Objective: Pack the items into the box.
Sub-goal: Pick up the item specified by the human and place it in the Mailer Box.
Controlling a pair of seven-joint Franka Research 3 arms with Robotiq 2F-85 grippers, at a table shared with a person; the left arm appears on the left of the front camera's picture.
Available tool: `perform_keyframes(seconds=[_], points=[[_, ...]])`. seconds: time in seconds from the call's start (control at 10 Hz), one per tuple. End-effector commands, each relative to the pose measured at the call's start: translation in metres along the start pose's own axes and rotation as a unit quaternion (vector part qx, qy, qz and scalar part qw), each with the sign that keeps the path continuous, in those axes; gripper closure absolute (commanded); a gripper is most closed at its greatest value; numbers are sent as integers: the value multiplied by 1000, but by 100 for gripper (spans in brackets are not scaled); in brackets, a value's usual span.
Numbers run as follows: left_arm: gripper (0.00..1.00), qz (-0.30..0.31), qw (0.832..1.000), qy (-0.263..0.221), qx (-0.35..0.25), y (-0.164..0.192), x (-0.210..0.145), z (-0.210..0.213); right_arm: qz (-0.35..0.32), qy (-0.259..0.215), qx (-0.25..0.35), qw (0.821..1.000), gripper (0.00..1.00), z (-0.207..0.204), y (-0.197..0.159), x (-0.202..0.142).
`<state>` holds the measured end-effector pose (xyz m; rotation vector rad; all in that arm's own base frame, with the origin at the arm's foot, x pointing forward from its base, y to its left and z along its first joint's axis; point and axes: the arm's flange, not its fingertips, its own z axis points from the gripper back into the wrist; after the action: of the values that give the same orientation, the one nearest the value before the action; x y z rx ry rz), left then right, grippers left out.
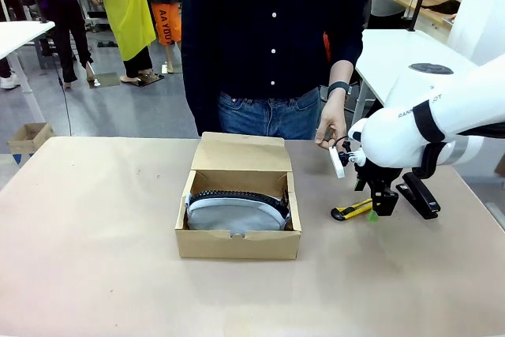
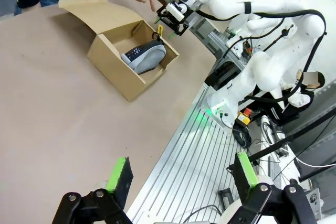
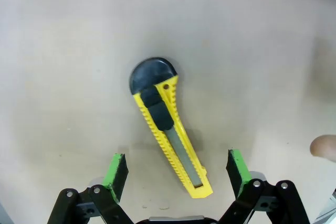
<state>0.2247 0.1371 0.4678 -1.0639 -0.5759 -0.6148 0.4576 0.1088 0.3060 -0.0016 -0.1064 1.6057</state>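
Table (image 1: pixel 95 219): tan, matte top.
Person (image 1: pixel 272 29): standing at the far edge; dark buttoned shirt, blue jeans.
Carton (image 1: pixel 30 138): small, brown, open, on the floor beyond the table's far-left corner.
White table (image 1: pixel 20 33): background, far left.
Grooved metal plate (image 2: pixel 184 171): beside the table's near edge.

Open brown box (image 1: pixel 237 244) at centre of table (image 1: pixel 95 258), flap raised.
Holds grey black-zippered pouch (image 1: pixel 235 212); yellow-and-black utility knife (image 1: pixel 352 210) outside, flat toward the right edge.
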Motion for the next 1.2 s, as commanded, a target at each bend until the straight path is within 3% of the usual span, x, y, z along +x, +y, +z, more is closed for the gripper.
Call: perform_keyframes(seconds=[0.0,0.5,0.6,0.7,0.8,0.9,1.0,1.1], points=[[0,-10,1000,-8,-7,-2,1,1,14,7,-11,1000,0,-1,-10,-4],[0,-10,1000,-8,-7,-2,1,1,13,18,4,1000,0,-5,-14,-4],[0,-10,1000,-8,-7,-2,1,1,18,13,10,1000,55,-5,-15,-4],[0,-10,1000,-8,-7,-2,1,1,19,12,15,1000,56,-6,-15,-4],[0,-10,1000,-8,-7,-2,1,1,21,15,20,999,100,-6,-15,-2],[0,-10,1000,-8,-7,-2,1,1,24,12,25,999,61,-7,-15,-2],[0,-10,1000,-8,-7,-2,1,1,26,9,28,999,100,-6,-16,-1],[0,-10,1000,-8,-7,-2,1,1,26,13,29,999,100,-6,-17,0]])
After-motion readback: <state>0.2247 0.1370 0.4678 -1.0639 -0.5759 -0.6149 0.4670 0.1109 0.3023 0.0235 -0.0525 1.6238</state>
